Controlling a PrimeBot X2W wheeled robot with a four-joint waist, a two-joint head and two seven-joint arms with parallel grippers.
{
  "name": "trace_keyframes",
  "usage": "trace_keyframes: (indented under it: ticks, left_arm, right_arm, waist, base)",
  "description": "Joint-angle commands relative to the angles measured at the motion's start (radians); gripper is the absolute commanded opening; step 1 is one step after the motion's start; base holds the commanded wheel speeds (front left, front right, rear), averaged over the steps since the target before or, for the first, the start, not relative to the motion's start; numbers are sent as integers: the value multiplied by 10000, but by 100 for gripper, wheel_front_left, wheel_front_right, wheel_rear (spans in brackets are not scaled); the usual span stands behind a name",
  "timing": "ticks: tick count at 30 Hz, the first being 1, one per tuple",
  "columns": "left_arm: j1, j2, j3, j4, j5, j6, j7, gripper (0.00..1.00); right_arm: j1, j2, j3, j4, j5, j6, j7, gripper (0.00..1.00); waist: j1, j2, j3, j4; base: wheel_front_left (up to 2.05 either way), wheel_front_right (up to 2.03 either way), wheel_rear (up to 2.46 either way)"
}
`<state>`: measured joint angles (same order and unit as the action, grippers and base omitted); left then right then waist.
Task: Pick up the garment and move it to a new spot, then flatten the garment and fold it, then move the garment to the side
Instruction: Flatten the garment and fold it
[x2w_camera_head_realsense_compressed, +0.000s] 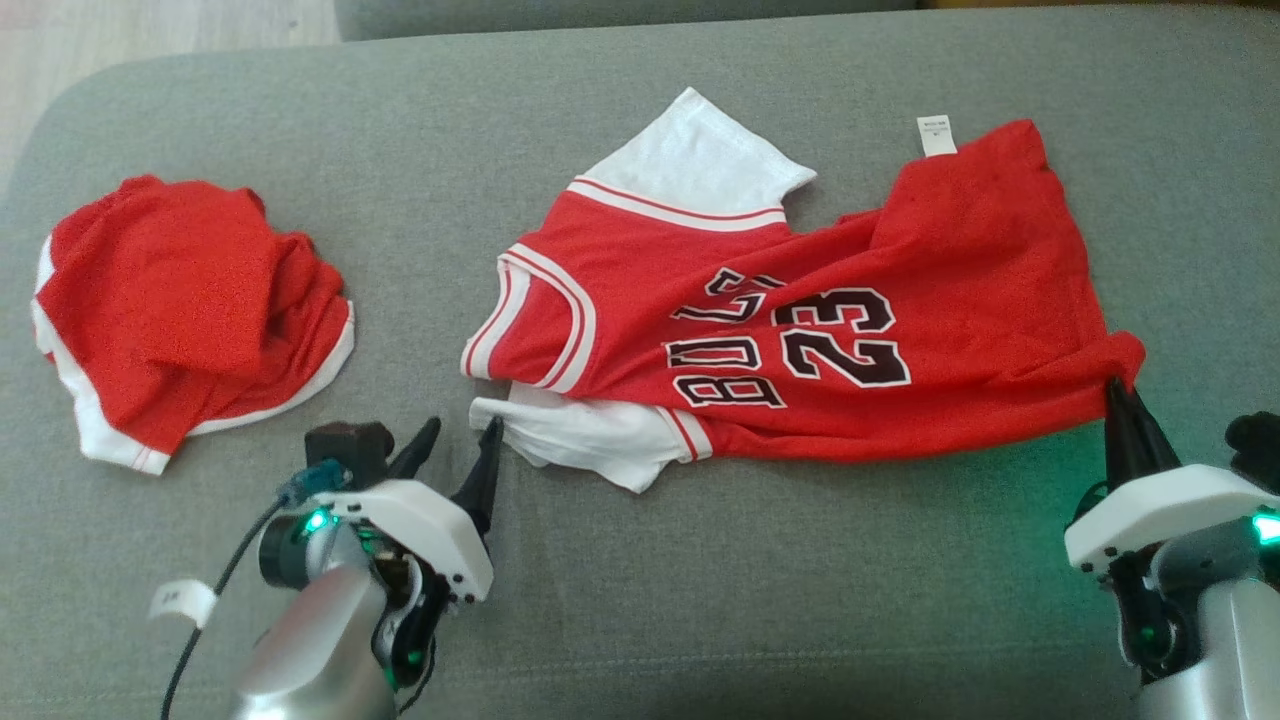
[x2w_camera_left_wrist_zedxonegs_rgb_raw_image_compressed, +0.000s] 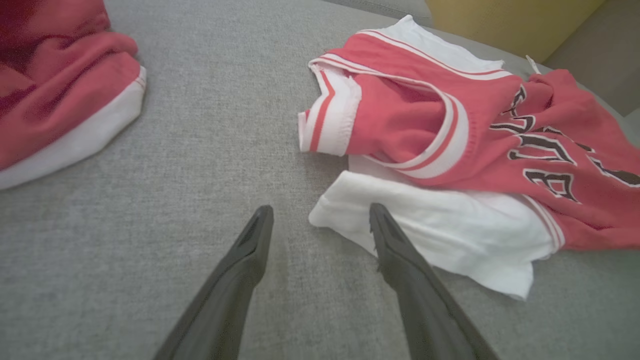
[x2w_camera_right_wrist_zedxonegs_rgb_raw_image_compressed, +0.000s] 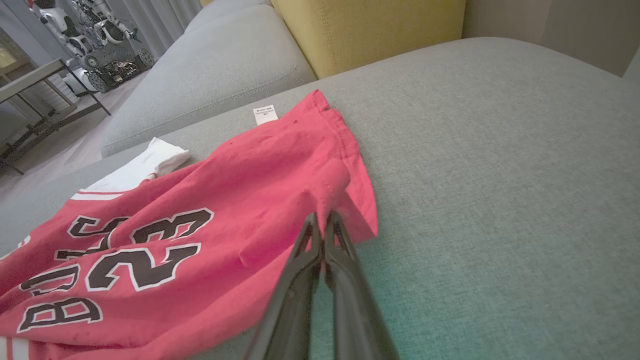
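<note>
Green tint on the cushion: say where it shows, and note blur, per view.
Head view: green glow on the grey cushion beside the right end effector. Right wrist view: same tint near the shut fingers. Left wrist view: no tint; the crumpled red garment at the edge is blurred.

The cushion (x2w_camera_head_realsense_compressed: 700, 600) is viewed steeply from above by the head camera. The jersey (x2w_camera_left_wrist_zedxonegs_rgb_raw_image_compressed: 400, 120) is framed low and close at 2 o'clock from the left wrist and at 9 o'clock from the right wrist. Both jersey ends are shared with the head view.
</note>
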<state>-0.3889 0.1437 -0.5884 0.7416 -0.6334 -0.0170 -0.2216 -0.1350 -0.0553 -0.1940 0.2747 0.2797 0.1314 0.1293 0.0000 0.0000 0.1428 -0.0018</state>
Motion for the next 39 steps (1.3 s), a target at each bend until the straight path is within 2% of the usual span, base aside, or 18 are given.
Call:
trace_keyframes:
  ticks: [1,9,19,20,22,32,39]
  left_arm:
    - [-612,259,302,-13,37,12,-63,100]
    - [-1064,143,174,677,-5,-356,-94,100]
    - [-1448,-65,83,1191,-54,-578,-203,100]
    - [-1473,-81,66,1228,-62,-615,-212,60]
    - [-1519,-110,42,1293,-91,-686,-231,0]
    - [-1492,-144,-52,1382,-126,-872,-330,0]
    - [-1012,23,196,504,-202,-920,-388,0]
  right_arm:
    - [-429,-33,264,-381,-80,-7,-24,0]
    - [-477,-7,232,-362,-119,-7,-39,0]
    - [-561,14,204,-304,-151,-7,-80,0]
    - [-568,16,200,-294,-153,-7,-87,0]
    - [-578,19,189,-274,-161,-7,-98,0]
    - [-539,30,65,-143,-223,-7,-114,0]
    - [-549,-88,126,-217,-183,-7,-243,0]
  waist:
    - [0,0,71,-83]
    - [0,0,229,-262]
    - [0,0,367,-312]
    - [0,0,374,-309]
    - [0,0,383,-299]
    - [0,0,158,-92]
    - [0,0,-334,179]
  base:
    - [0,0,0]
    - [0,0,0]
    - [0,0,0]
    - [0,0,0]
    - [0,0,0]
    - [0,0,0]
    - [0,0,0]
